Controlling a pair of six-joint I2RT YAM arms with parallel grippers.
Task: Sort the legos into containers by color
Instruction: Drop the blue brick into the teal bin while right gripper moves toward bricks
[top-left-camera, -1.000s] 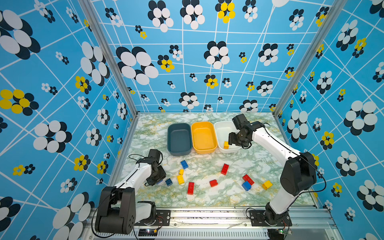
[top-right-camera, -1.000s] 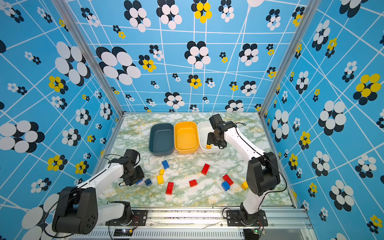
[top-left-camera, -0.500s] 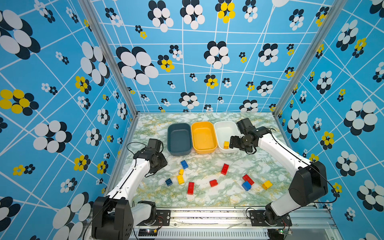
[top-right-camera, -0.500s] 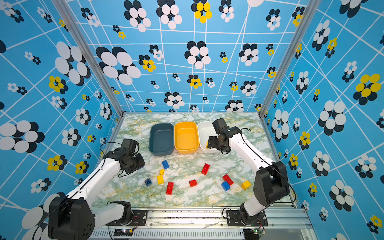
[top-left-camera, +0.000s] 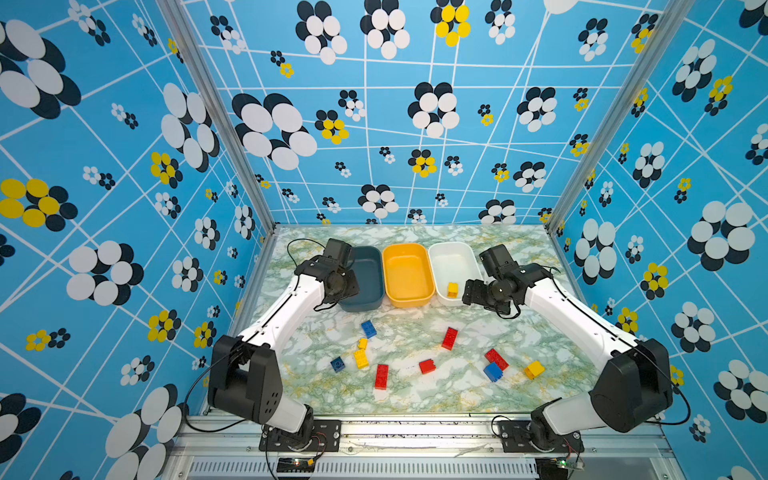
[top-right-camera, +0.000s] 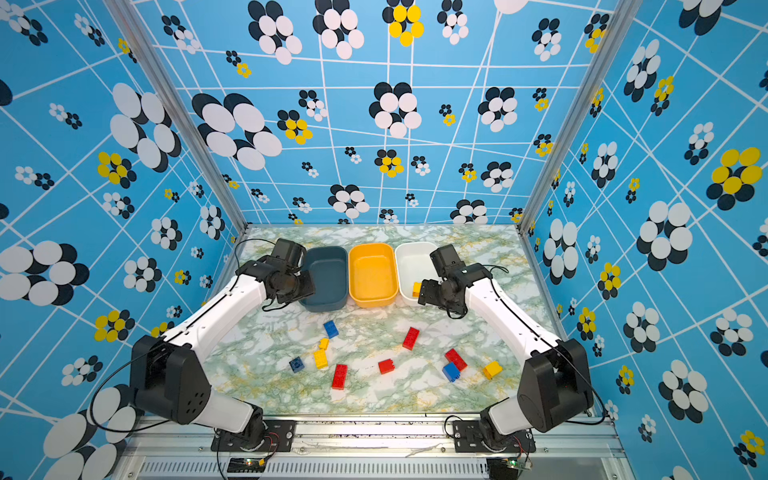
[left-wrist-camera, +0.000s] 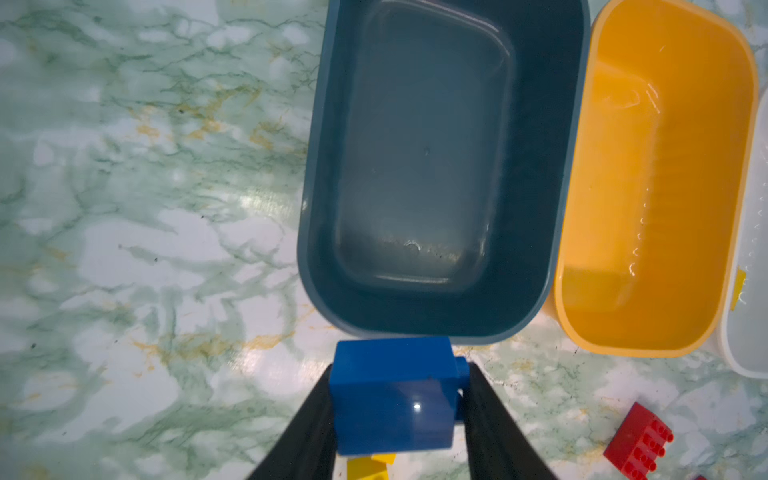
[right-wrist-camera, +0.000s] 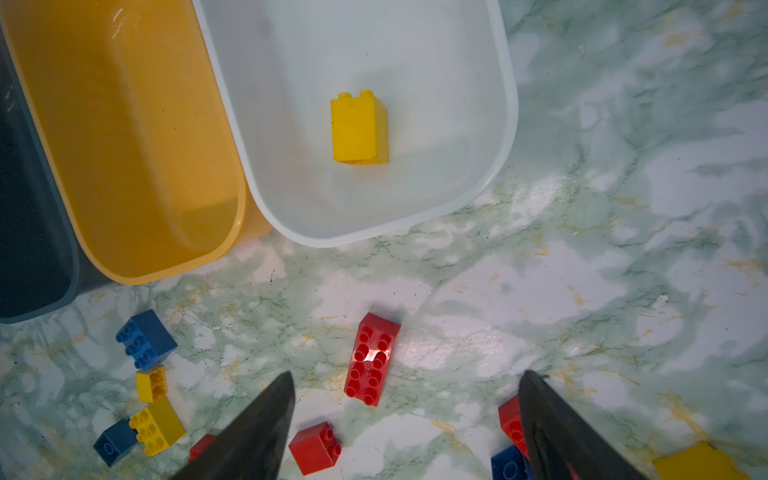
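left gripper (left-wrist-camera: 400, 370) gripping blue brick (left-wrist-camera: 392, 399) (jaws partway closed) by teal tub (left-wrist-camera: 540, 166), right gripper (right-wrist-camera: 408, 375) gaping wide, holding nothing, hovering near white tub (right-wrist-camera: 509, 104)

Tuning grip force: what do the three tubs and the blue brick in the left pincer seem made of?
The dark teal tub, orange-yellow tub and white tub: likely moulded plastic, smooth semi-gloss, judging by rounded seamless walls with soft highlights; the white one looks faintly translucent. The blue brick: probably hard glossy plastic, crisp edges and a sharp glint.
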